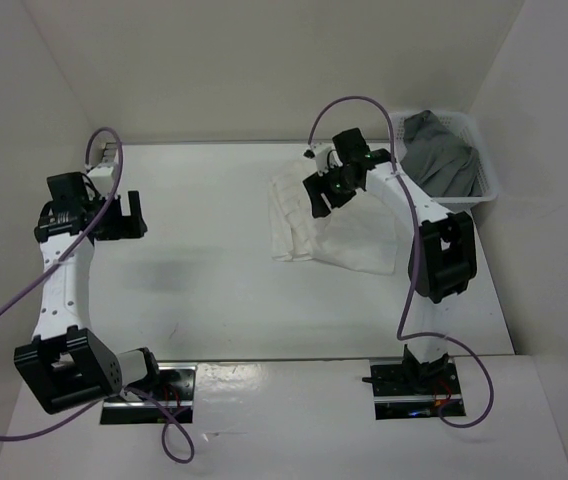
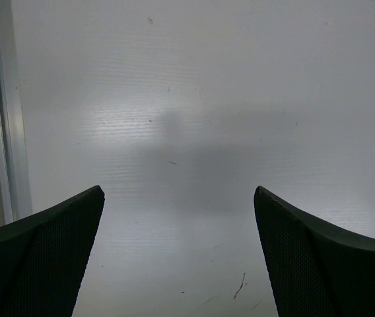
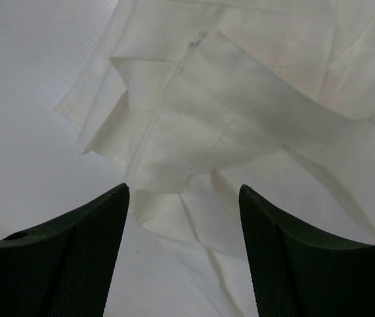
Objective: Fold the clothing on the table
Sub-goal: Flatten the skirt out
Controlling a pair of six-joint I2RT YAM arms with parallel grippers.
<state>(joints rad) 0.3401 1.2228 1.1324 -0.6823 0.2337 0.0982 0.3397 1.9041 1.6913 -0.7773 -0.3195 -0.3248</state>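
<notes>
Surface: a smooth white tabletop (image 1: 214, 270) filled the top view, with a few faint scuffs.
Room: plain white walls (image 1: 264, 60) closed it in at 9, 12 and 3 o'clock. A white mesh basket (image 1: 492, 190) sat at the 2 o'clock corner and held a dark grey garment (image 1: 439, 155).
Left wrist view alone: a metal rail (image 2: 6, 112) ran along the picture's 9 o'clock edge, and small marks showed on the bare surface.
Right wrist view alone: seams and a turned-over band showed on the clothing (image 3: 227, 112), with layered folds that looked like one pale heap from above.
Clothing: it lay crumpled on the tabletop toward 2 o'clock of centre (image 1: 349, 240), spreading wider toward 5 o'clock.
Right claw (image 1: 332, 188): it hung over the clothing's 12 o'clock part. Its jaws (image 3: 184, 191) stood apart with nothing gripped, and cloth lay below and beyond the tips. Contact could not be told.
Left claw (image 1: 124, 215): it was at the 9 o'clock side, well apart from the clothing. Its jaws (image 2: 177, 191) were spread wide over bare tabletop.
</notes>
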